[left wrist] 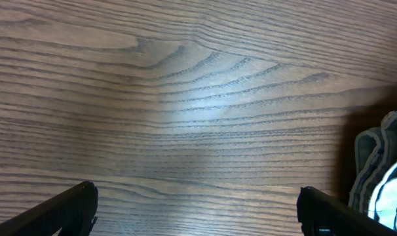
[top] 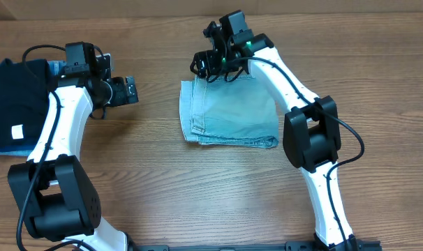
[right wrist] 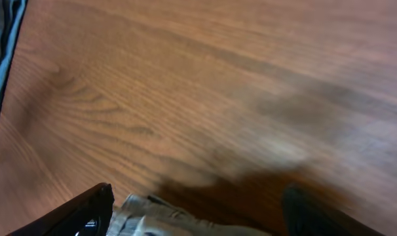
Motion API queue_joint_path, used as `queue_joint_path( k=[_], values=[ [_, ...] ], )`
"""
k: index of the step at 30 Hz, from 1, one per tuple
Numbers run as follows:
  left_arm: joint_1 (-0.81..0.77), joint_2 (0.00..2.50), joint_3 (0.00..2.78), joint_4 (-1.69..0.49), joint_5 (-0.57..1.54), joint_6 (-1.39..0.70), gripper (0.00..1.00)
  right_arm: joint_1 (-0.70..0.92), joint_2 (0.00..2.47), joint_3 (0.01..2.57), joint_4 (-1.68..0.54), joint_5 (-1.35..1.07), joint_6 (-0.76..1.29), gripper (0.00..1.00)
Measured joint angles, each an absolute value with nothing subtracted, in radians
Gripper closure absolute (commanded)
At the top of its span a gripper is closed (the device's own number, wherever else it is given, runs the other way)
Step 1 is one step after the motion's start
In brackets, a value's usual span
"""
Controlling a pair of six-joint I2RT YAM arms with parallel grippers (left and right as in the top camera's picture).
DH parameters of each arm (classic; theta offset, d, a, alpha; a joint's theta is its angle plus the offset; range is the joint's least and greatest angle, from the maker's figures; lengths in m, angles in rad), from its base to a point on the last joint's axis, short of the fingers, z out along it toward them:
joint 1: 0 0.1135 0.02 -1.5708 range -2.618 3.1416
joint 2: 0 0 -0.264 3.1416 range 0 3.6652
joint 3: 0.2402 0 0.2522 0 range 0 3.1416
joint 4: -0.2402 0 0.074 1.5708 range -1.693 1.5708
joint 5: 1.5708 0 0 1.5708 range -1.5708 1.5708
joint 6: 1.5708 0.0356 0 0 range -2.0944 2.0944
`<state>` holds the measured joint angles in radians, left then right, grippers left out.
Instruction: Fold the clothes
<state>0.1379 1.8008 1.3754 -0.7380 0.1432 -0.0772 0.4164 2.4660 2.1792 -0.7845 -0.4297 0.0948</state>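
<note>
The clothes, light washed-blue denim shorts (top: 229, 115), lie folded into a rough square at the table's middle. My right gripper (top: 206, 64) hangs over their far left corner. In the right wrist view its dark fingers (right wrist: 87, 213) stand wide apart, and a bunched edge of the shorts (right wrist: 159, 223) lies between them without being pinched. My left gripper (top: 131, 90) is open over bare wood to the left of the shorts. In the left wrist view, the left gripper (left wrist: 195, 210) has only table between its fingertips, and the shorts' layered edge (left wrist: 382, 170) shows at the right border.
A folded black garment (top: 12, 97) with a small white tag (top: 17, 131) lies at the left edge, on something blue (top: 54, 67). A strip of blue cloth (right wrist: 2, 39) shows at the top left of the right wrist view. Wooden table (top: 149, 174) surrounds the shorts.
</note>
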Motion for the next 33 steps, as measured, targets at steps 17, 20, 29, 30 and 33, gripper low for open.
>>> queue_joint_path(
  k=[17, 20, 29, 30, 33],
  values=[
    [0.138, 1.801, 1.375, -0.756, 0.147, -0.077, 0.0, 0.612, 2.496, 2.19, -1.275, -0.447, 0.085, 0.24],
    [0.138, 1.801, 1.375, -0.756, 0.146, -0.077, 0.0, 0.65, 2.5, 2.186, -1.466, -0.446, 0.037, 0.27],
    [0.138, 1.801, 1.375, -0.756, 0.147, -0.077, 0.0, 0.7, 2.505, 2.18, -1.49, -0.394, -0.041, 0.1],
    [0.138, 1.801, 1.375, -0.756, 0.147, -0.077, 0.0, 0.7, 2.495, 2.186, -1.491, -0.371, -0.042, 0.09],
    [0.138, 1.801, 1.375, -0.756, 0.147, -0.077, 0.0, 0.696, 2.415, 2.223, -1.489, -0.271, -0.022, 0.09]
  ],
)
